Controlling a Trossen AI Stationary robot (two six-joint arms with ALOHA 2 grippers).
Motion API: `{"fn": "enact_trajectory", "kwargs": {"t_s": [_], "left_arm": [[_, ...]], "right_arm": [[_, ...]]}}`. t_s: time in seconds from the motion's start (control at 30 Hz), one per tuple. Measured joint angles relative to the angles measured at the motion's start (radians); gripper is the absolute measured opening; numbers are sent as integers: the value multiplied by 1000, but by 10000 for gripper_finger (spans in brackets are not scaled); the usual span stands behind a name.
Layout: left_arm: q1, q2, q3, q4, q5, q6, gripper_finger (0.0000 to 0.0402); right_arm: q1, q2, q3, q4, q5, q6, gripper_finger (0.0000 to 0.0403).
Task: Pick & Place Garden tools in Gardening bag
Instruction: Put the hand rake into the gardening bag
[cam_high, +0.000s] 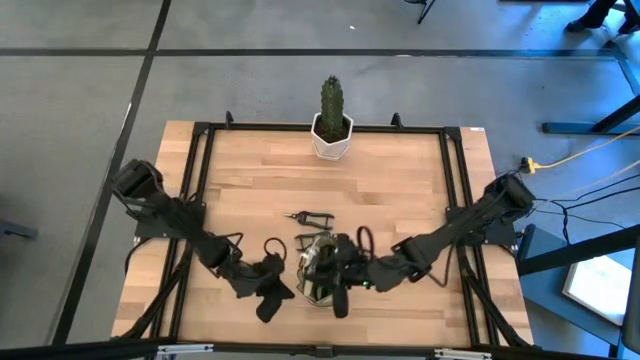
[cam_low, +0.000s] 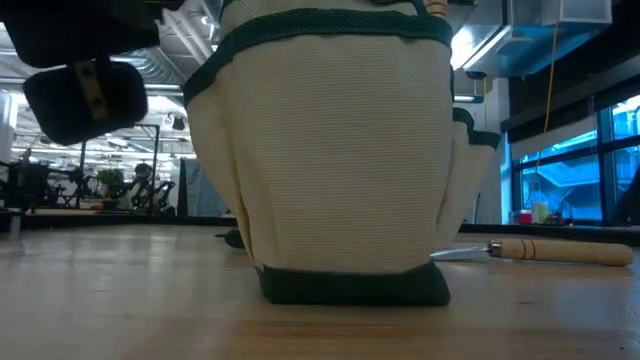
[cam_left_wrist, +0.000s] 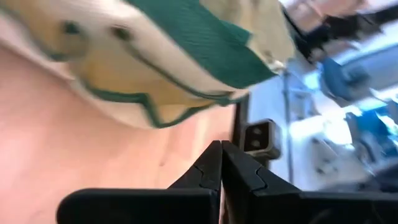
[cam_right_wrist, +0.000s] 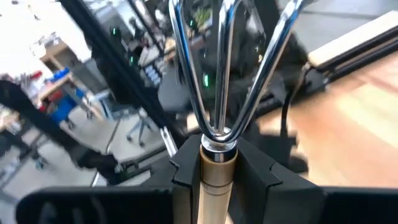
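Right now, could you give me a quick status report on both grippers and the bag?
Left gripper shut, empty, beside gardening bag. Right gripper shut on fork, over the bag. Pruning shears and another wooden-handled tool still on table.

Cream woven-fabric gardening bag (cam_low: 335, 160): dark green trim band at rim and base, green-edged side pocket; tight mesh-like weave. In front of the black left gripper (cam_left_wrist: 221, 163) the same cream cloth shows a green panel and green piping. Black right gripper (cam_right_wrist: 219, 163) clamps a pale wooden handle with chrome fork prongs (cam_right_wrist: 224, 68). Second tan wooden-handled tool (cam_low: 555, 251), silver blade. Light wood plank table (cam_high: 400, 185), black frame. Green cactus (cam_high: 331, 100), white pot (cam_high: 331, 141).
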Motion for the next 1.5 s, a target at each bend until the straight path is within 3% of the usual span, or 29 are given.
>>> {"fn": "enact_trajectory", "kwargs": {"t_s": [0.17,0.33,0.53,0.83,1.0,1.5], "left_arm": [[-12,-42,0,-101,-103,-97,2],[-38,-60,-1,-95,-169,-149,2],[-78,-71,-1,-123,-219,-206,1],[-157,-72,-1,-173,-362,-304,1],[-166,-72,-1,-174,-374,-306,1],[-160,-72,-1,-174,-376,-309,1]], "right_arm": [[0,69,59,-63,-10,-24,67],[-3,175,229,-232,80,-127,67],[-8,288,392,-385,96,-153,67],[0,293,396,-542,115,8,67],[0,293,396,-516,127,6,67],[-28,347,396,-508,-1,-77,67]]}}
